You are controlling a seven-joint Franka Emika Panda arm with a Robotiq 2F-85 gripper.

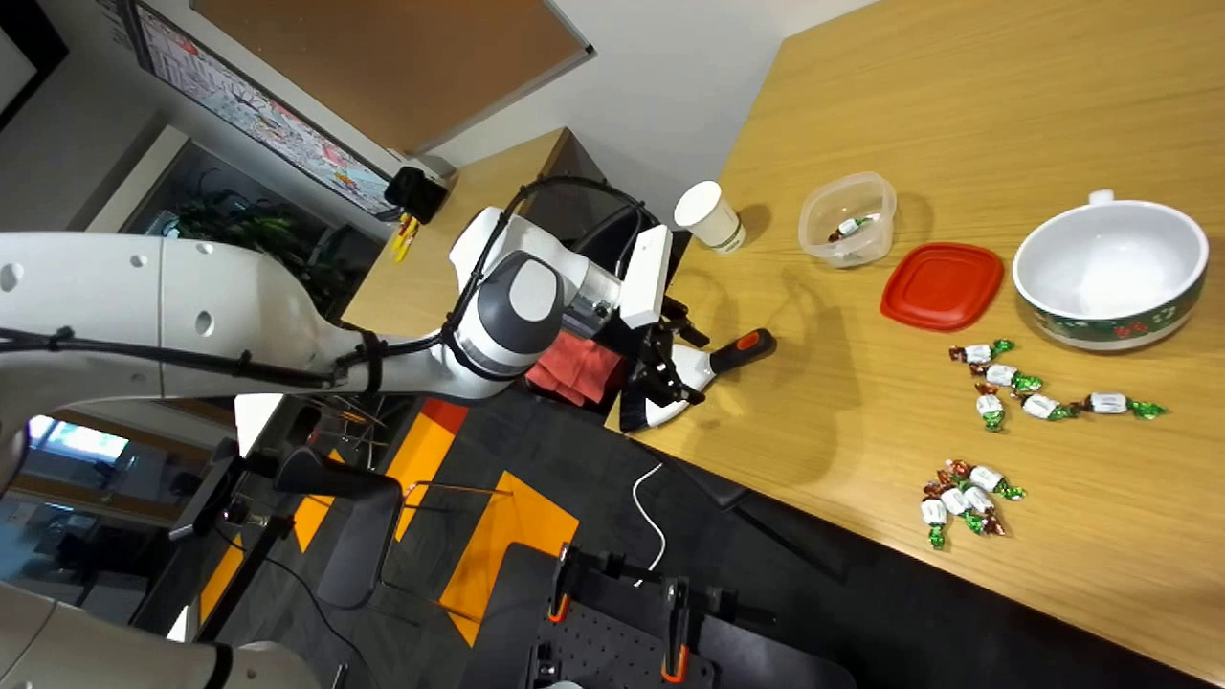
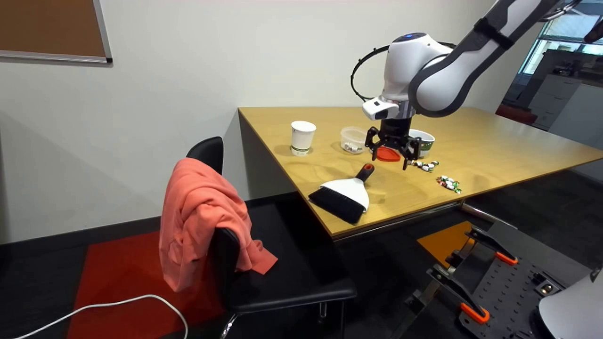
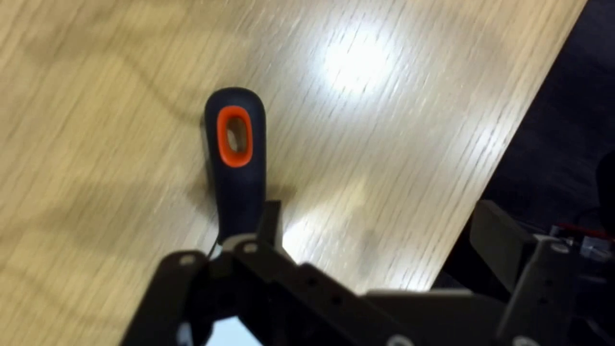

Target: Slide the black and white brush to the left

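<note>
The black and white brush [image 1: 735, 355] lies flat near the table's corner in both exterior views. Its black bristles and white fan-shaped body [image 2: 351, 188] are toward the table edge, and its dark handle with an orange-red hole points inward. In the wrist view only the handle [image 3: 240, 187] shows well; the gripper hides most of the body. My gripper [image 2: 390, 162] is open and empty above the table, beside the handle. In the wrist view the jaws [image 3: 379, 211] are wide apart, the left finger overlapping the handle's right edge. They are not touching the brush.
A white paper cup [image 2: 302, 138], a clear container [image 1: 848, 225] with candy inside, a red lid [image 1: 943, 285] and a white bowl [image 1: 1110, 273] stand on the table [image 1: 919, 124]. Several wrapped candies [image 1: 1038, 407] lie nearby. A chair with coral cloth [image 2: 202, 207] stands by the edge.
</note>
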